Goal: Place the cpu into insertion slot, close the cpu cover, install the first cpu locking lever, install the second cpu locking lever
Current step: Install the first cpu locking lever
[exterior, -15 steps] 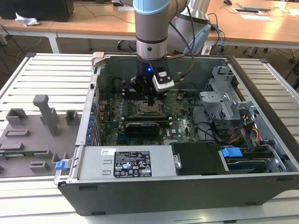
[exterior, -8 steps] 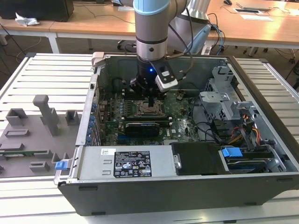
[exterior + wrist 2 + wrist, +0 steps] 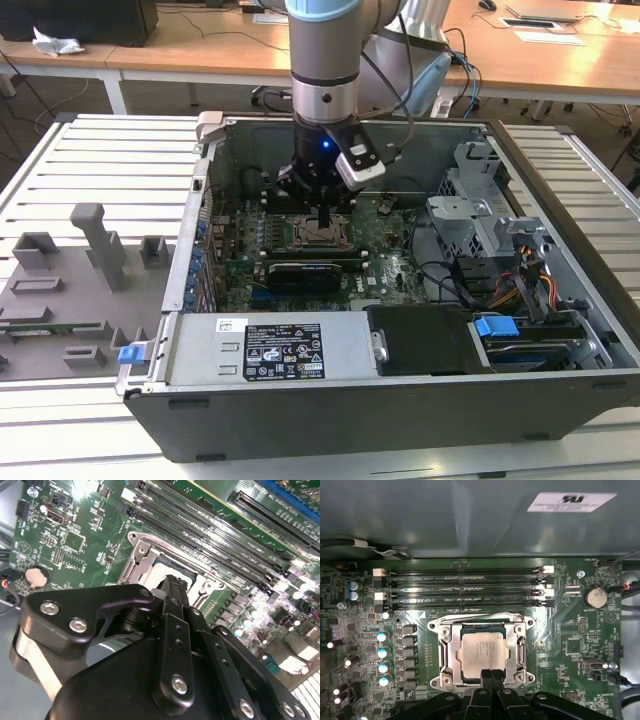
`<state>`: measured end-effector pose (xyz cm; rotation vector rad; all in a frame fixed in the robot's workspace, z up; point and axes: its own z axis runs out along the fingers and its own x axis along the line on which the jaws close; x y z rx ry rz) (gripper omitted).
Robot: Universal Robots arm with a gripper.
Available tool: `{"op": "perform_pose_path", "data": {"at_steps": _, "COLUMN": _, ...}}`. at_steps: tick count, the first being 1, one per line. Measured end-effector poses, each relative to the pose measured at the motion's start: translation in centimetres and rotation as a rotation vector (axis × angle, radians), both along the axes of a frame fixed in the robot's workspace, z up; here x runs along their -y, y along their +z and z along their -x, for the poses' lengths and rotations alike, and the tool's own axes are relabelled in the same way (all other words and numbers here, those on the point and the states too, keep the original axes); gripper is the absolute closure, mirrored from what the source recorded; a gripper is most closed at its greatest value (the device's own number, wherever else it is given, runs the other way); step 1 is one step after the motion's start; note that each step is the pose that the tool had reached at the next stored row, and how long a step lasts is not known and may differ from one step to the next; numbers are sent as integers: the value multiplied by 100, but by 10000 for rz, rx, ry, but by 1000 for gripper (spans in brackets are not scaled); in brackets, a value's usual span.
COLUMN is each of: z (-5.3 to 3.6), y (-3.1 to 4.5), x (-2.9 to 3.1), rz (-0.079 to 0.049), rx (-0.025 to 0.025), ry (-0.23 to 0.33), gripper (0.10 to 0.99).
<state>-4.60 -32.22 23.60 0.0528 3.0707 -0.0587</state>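
Gripper [image 3: 491,674] fingers pressed together, holding nothing, tip on the near edge of the cpu. Cpu [image 3: 483,652] already sits in the insertion slot [image 3: 520,677], cover down over it, mid-motherboard [image 3: 570,640]. Best to push straight down, keeping the tip off the chip face.

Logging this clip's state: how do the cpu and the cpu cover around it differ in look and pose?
The cpu is a solid pale tan square with a plain face; the cpu cover is a silvery frame with an open central window. The cpu lies low inside that window, while the cpu cover lies flat around it as a border. The hand, fingers together, meets the cpu's edge, not the cpu cover. Both are square and sit level on the green board.
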Motion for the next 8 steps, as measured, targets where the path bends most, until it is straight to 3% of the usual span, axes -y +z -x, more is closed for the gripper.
{"op": "perform_pose_path", "data": {"at_steps": 8, "z": 0, "y": 13, "x": 0, "rz": -1, "rx": 1, "ry": -1, "gripper": 980}}
